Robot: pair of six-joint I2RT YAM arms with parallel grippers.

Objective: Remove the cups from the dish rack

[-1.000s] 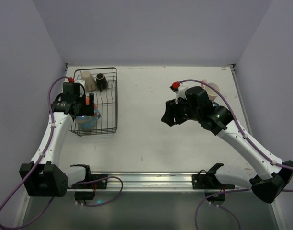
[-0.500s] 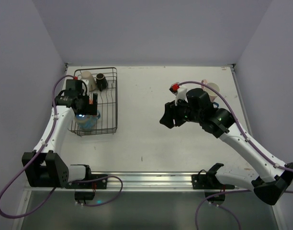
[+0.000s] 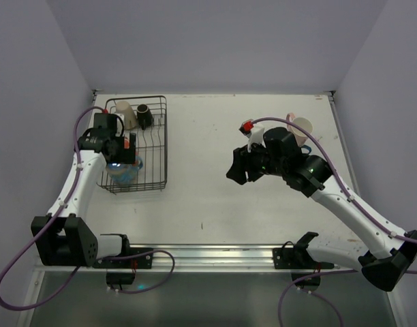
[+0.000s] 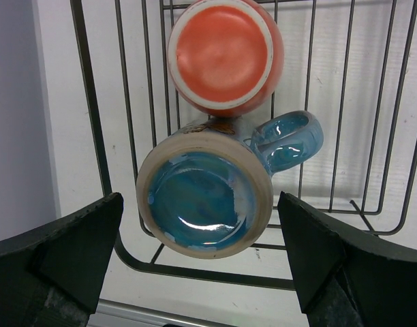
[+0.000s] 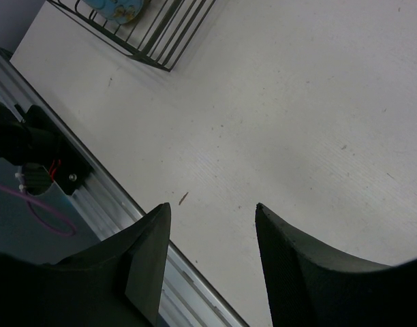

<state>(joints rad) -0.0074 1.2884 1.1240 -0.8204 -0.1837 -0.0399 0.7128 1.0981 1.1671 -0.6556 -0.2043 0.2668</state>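
Note:
The black wire dish rack [image 3: 154,146] stands at the table's back left. A cream cup [image 3: 125,114] and a black cup [image 3: 144,116] sit at its far end. A blue cup [image 4: 203,197] lies bottom-up at the near end, and an orange-red cup [image 4: 225,51] touches it, also bottom-up. My left gripper [image 4: 199,199] hangs open over the blue cup [image 3: 123,174], one finger on each side and neither touching it. My right gripper [image 3: 239,167] is open over bare table mid-right, with nothing between its fingers [image 5: 154,238].
A pale cup [image 3: 302,127] with a pink part beside it stands on the table behind my right arm. The rack's near corner [image 5: 154,41] and the metal rail [image 5: 120,197] at the table's front edge show in the right wrist view.
My left gripper has come down a little, over the rack's near end. My right arm has barely moved.

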